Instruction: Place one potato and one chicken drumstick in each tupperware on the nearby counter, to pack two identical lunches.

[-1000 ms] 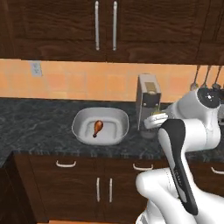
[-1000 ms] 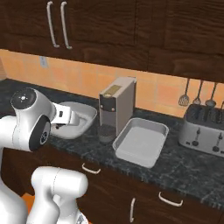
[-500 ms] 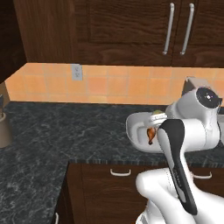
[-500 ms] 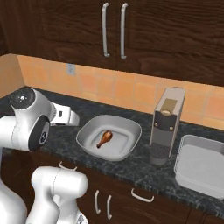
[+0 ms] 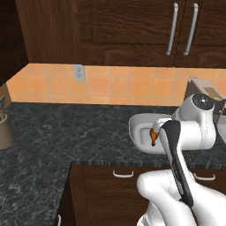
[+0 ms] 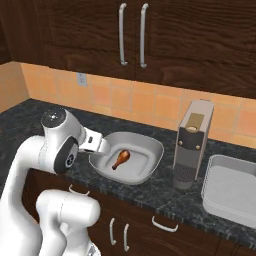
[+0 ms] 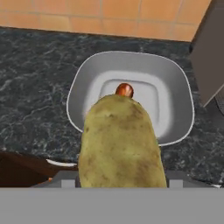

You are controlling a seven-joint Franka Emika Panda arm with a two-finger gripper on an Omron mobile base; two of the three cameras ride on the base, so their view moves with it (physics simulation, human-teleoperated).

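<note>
The robot's fingers (image 7: 122, 186) are clenched on a potato (image 7: 121, 144), holding it just short of the rounded tupperware (image 6: 150, 145) on the table (image 6: 165, 192), where a chicken drumstick (image 6: 120, 159) already lies, presumably to complete that lunch.

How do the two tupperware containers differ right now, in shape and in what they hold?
The basin tupperware is wide with rounded corners; the tray tupperware is rectangular with straighter walls. The basin already holds a chicken drumstick; the tray looks empty in the part that shows. The basin lies left of the coffee machine, near the hand; the tray lies right of it. Both are light grey, open, and sit on the counter.
</note>
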